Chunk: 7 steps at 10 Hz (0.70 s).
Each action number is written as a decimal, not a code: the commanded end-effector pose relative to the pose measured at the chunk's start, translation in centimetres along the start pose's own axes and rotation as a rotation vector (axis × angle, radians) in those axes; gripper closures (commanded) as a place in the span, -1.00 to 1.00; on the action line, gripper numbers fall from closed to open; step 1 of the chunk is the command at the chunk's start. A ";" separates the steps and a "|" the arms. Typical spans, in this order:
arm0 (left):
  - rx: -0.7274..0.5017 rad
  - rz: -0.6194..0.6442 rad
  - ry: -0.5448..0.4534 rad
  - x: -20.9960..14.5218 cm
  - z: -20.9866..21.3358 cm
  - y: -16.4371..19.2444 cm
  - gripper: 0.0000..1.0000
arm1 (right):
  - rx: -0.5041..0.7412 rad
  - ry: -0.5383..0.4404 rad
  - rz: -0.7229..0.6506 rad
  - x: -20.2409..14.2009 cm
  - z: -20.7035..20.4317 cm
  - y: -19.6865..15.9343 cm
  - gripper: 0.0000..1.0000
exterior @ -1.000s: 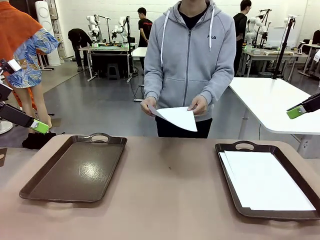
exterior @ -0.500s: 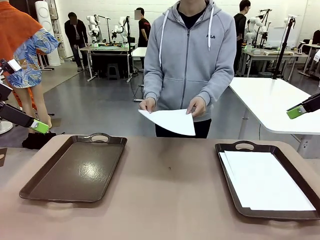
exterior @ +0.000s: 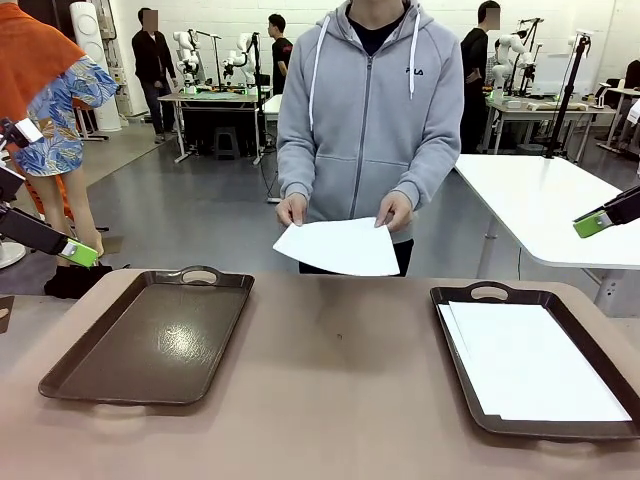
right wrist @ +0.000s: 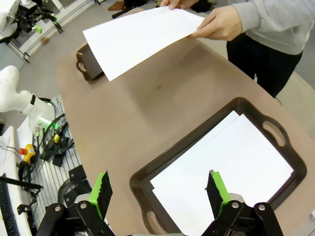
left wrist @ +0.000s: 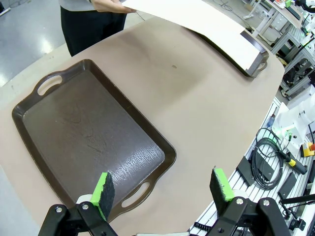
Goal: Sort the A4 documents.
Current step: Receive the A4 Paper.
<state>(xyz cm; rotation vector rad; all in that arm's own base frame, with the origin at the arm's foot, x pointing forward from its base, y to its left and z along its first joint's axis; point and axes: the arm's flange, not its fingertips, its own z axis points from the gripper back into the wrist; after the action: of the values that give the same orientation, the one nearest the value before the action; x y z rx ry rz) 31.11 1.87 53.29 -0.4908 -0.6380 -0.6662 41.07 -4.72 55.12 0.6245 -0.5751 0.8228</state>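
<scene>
The person at the far side holds one white A4 document [exterior: 335,247] in both hands above the table's far edge; the same A4 document [right wrist: 140,39] shows in the right wrist view, and its edge [left wrist: 197,19] in the left wrist view. More A4 documents [exterior: 530,360] lie stacked in the right dark brown tray [exterior: 460,300]; that stack [right wrist: 221,172] lies below my right gripper [right wrist: 160,189], which is open and holds nothing. My left gripper [left wrist: 162,189] is open above the near end of the left tray [left wrist: 93,137], whose inside is bare. A green left fingertip [exterior: 78,253] shows at the left edge.
The brown tabletop [exterior: 340,370] stretches between the left tray [exterior: 150,340] and the right tray. A white table [exterior: 550,200] stands behind on the right. Cables and gear [left wrist: 275,157] lie beside the table's edge. More people stand far back.
The person has brought the held sheet forward and flatter, spreading it over the table's far edge. Both grippers have stayed still and open.
</scene>
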 end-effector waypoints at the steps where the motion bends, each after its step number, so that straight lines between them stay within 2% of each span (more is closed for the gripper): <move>1: -0.017 -0.010 -0.011 -0.1 0.0 0.2 -1.00 | 0.000 -0.002 0.001 0.0 0.0 0.1 -1.00; 7: -0.017 -0.010 -0.011 -0.1 0.0 0.2 -1.00 | 0.000 -0.002 0.001 0.0 0.0 0.1 -1.00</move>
<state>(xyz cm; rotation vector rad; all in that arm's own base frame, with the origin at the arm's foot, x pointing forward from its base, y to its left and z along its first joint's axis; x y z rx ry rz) 31.11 1.87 53.29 -0.4908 -0.6380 -0.6662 41.07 -4.72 55.12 0.6245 -0.5751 0.8228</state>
